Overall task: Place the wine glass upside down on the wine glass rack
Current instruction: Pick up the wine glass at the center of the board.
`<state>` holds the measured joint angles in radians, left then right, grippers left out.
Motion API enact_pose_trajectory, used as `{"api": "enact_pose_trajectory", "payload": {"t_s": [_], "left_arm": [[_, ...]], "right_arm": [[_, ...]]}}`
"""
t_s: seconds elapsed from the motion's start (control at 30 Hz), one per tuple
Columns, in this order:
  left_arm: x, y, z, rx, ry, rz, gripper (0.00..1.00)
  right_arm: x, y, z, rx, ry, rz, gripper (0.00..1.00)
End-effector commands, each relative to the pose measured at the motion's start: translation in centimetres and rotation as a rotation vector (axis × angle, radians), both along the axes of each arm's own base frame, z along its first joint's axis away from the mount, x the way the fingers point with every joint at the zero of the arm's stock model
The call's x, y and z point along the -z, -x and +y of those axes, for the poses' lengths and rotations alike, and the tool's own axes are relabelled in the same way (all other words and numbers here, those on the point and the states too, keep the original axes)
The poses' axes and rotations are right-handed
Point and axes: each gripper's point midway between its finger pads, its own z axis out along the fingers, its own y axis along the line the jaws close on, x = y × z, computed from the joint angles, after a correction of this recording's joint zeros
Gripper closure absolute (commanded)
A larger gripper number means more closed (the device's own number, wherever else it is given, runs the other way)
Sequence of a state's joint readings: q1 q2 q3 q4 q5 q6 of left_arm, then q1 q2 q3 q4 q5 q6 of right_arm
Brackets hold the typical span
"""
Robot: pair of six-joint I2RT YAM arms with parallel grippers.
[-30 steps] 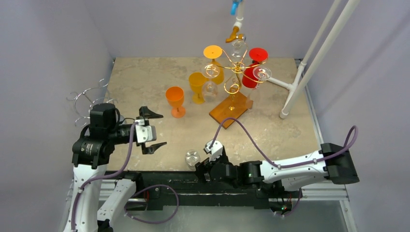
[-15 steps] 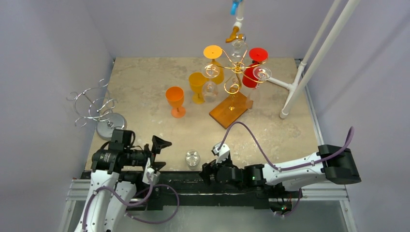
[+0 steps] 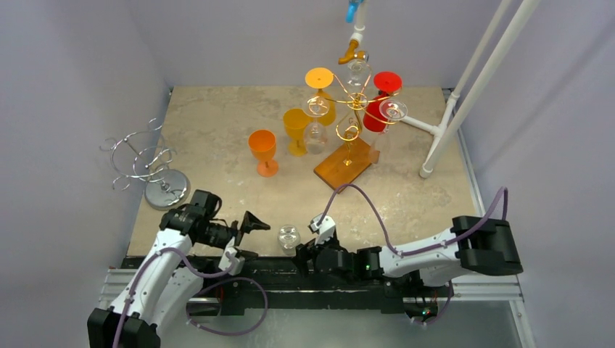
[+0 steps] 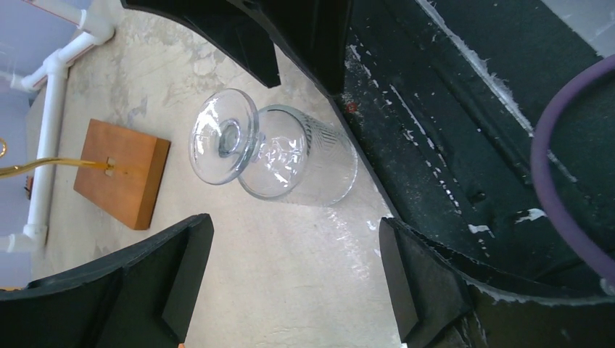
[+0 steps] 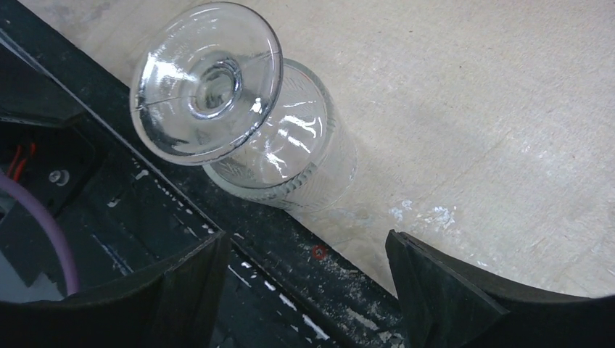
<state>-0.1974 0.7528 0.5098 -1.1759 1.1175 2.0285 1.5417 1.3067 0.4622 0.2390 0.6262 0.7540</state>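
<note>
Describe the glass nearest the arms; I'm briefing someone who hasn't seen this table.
Find the table's near edge. There, between the left arm's fingers and the right arm's fingers, a short clear glass stands foot up. The others are coloured or back by the gold rack.

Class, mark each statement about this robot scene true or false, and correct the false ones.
1. The clear glass sits near the table's near edge, between the two grippers. True.
2. The left gripper is shut on the clear glass. False: its jaws stand open and do not touch the glass.
3. The orange glass hangs on the gold rack. False: it stands upright on the table, left of the rack.
4. A red glass hangs on the gold rack. True.
5. The right gripper is open. True.
</note>
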Motion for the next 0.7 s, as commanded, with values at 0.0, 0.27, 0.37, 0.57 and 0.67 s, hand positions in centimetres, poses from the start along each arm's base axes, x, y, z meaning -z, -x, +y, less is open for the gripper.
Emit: {"api": "enact_pose_trajectory", "payload": {"t_s": [0.0,0.27,0.37,0.57,0.67], "left_arm": [[-3.8,-2.9,-2.8,0.288,0.185,-0.652,0.09],[-4.1,-4.0,-3.7,0.324,0.188,-0.690,0.10],[-4.0,-4.2,-4.1,0.346,0.178,-0.712,0.12],[-3.6,-4.8,-3.8,0.319,0.128,-0.688,0.14],[-4.1,-5.1,-3.7,0.285,0.124,-0.683,0.14]], "right_arm": [[-1.7,-0.9,2.7,-0.018,-0.045,-0.038,0.12],[-0.8,-3.3,3.2,0.007,0.011,-0.180,0.01],[-0.2,-4.0,3.2,-0.006,0.008,-0.264,0.01],[1.6,-4.6,3.8,-0.036,0.010,-0.353,0.01],[2.3,-4.5,4.6,-0.060,0.009,-0.369,0.01]]}}
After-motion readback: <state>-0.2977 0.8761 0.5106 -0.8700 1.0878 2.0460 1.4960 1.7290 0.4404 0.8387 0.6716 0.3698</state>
